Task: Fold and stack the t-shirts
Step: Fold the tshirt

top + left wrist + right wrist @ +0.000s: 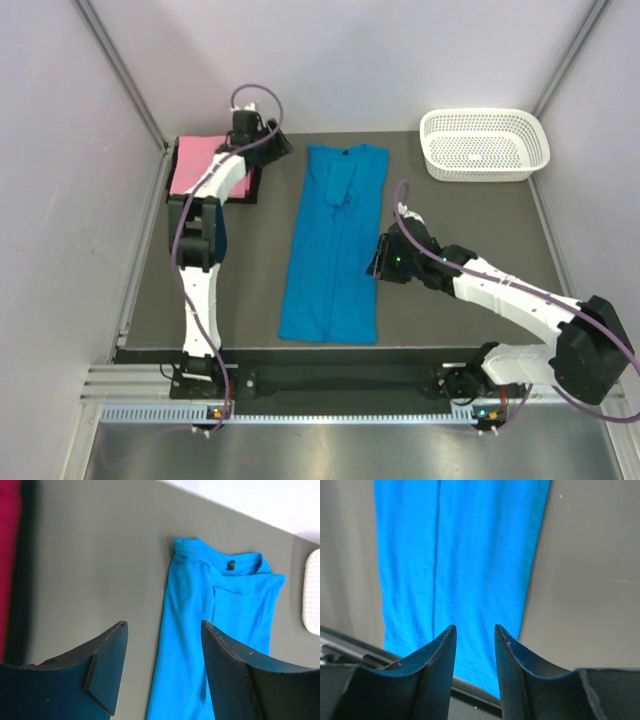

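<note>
— Beneath the right claw (pixel 475 627), what lies there?

— The right edge of the turquoise t-shirt (pixel 332 250), which is folded lengthwise into a long strip. The claw hangs over it with its fingers a little parted and nothing between them.

— And the left claw (pixel 164 625)?

— It is spread wide, empty, and raised off the table (pixel 450 220). The collar end of the strip lies ahead of it and to its right, apart from its fingers. On its left the pink t-shirt (pixel 200 160) sits folded on a dark t-shirt (pixel 253 186), of which only an edge shows.

— So what could go wrong?

— As I judge it, the strip has yet to be folded across. If either claw pinches only the top layer, the lengthwise fold may peel open as it lifts. The sleeve tucked in near the collar looks loose, so a dragging finger could pull it out. If the two ends rise unevenly the strip may twist and land crooked.

— Anything beside the left claw at risk?

— The pile is. It sits close on that side, so a wide swing could nudge the pink shirt askew. The white basket (pixel 485 113) is well beyond the right claw and looks safe.
</note>
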`<action>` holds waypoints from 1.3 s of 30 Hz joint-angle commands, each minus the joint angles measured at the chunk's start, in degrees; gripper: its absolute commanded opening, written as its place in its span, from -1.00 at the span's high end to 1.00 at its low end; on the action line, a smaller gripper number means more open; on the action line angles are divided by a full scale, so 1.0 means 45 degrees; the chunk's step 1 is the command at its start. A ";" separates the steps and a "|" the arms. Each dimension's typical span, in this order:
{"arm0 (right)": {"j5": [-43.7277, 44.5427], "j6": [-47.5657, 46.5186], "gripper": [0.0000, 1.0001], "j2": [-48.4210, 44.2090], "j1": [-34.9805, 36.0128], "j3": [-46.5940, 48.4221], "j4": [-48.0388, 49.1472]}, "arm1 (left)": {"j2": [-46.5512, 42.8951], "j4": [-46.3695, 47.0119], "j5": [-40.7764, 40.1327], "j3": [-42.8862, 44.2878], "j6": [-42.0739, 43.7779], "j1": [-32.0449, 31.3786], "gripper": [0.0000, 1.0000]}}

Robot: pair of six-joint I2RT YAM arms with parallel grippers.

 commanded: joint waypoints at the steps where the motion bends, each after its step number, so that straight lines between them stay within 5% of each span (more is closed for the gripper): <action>1: -0.0007 0.0218 0.25 -0.0991 -0.0114 -0.0113 -0.0151 | -0.2200 -0.2152 -0.1166 -0.0448 0.1665 0.0246 -0.30; 5: 0.0185 0.0217 0.25 -0.1577 -0.0075 -0.0367 -0.0288 | -0.3816 -0.4103 0.0706 -0.1714 0.1920 0.0228 -0.16; 12: 0.0285 0.0197 0.27 -0.1207 -0.0134 -0.0016 -0.0873 | -0.8779 -0.4457 0.0029 -0.9654 0.1921 -0.1333 -0.08; 18: -0.0379 0.0061 0.26 -0.0525 -0.0153 -0.0485 -0.0504 | -1.2179 -0.4479 0.0341 -1.3956 0.1102 -0.2036 -0.05; 21: -0.0652 0.0003 0.25 -0.0309 -0.0115 -0.0659 -0.0153 | -1.2943 -0.4595 -0.1081 -1.4744 0.0770 -0.3340 -0.04; 31: -0.1317 0.0491 0.23 -0.0192 0.0529 -0.2867 0.1313 | -1.3042 -0.3327 -0.0344 -1.6992 -0.0637 -0.4304 0.09; 39: -0.0438 0.0707 0.22 -0.0718 0.0453 -0.1682 0.0005 | -1.4915 -0.5317 -0.2900 -1.4986 -0.0853 -0.6137 0.05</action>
